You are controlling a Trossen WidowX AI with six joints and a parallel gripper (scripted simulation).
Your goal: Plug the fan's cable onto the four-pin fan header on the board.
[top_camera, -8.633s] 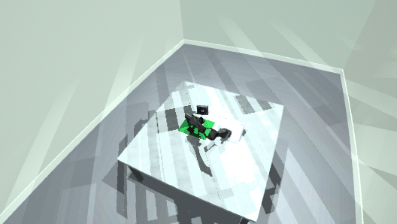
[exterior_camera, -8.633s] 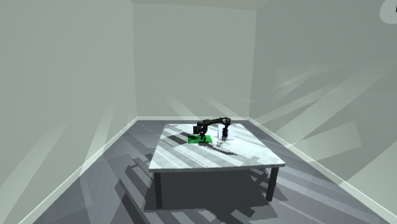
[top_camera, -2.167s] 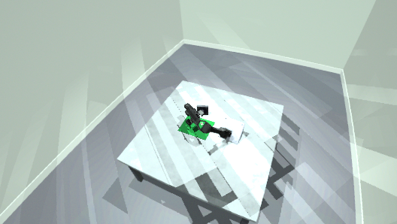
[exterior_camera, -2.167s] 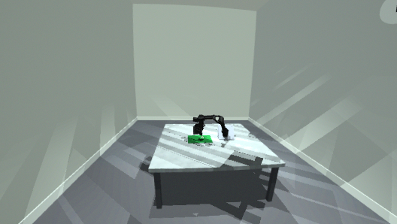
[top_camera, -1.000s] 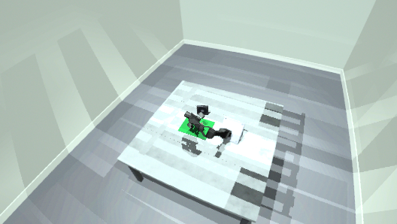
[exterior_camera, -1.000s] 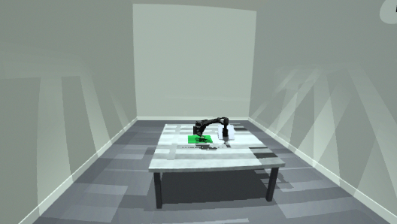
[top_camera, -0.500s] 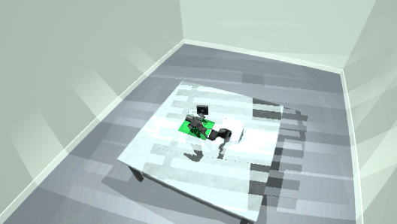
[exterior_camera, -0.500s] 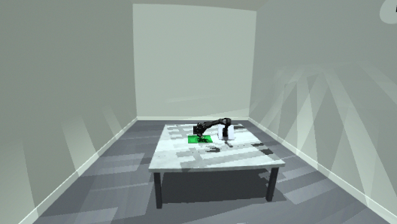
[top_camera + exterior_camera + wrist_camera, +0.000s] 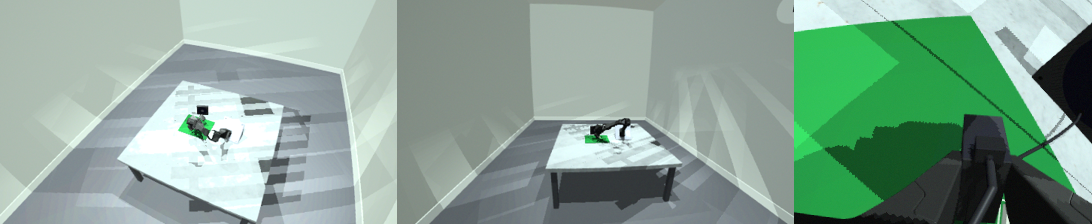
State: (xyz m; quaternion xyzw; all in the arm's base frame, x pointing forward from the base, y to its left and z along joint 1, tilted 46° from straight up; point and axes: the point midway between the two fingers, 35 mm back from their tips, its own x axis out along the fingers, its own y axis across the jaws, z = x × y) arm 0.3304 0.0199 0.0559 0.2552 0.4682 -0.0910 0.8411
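The dark plug (image 9: 985, 127) is held between the fingertips of my gripper (image 9: 982, 163), which is shut on it. A dark cable (image 9: 1034, 151) runs from beside the plug to the fan. The plug hangs over the green board (image 9: 929, 75) (image 9: 184, 128) (image 9: 590, 140), near one edge in the wrist view. The height of the plug above the board cannot be told. A small pale bit shows low between the fingers in the wrist view; it may be part of the header, which is otherwise hidden. The top and exterior views are too small to show the plug or header.
The square black fan (image 9: 202, 110) (image 9: 592, 129) (image 9: 1061, 65) stands beside the board, at the right edge of the wrist view. The arm's base (image 9: 225, 134) (image 9: 622, 131) is on the other side, by a white block-like object (image 9: 237, 132). Shadows cross the white table (image 9: 158, 143) (image 9: 574, 154).
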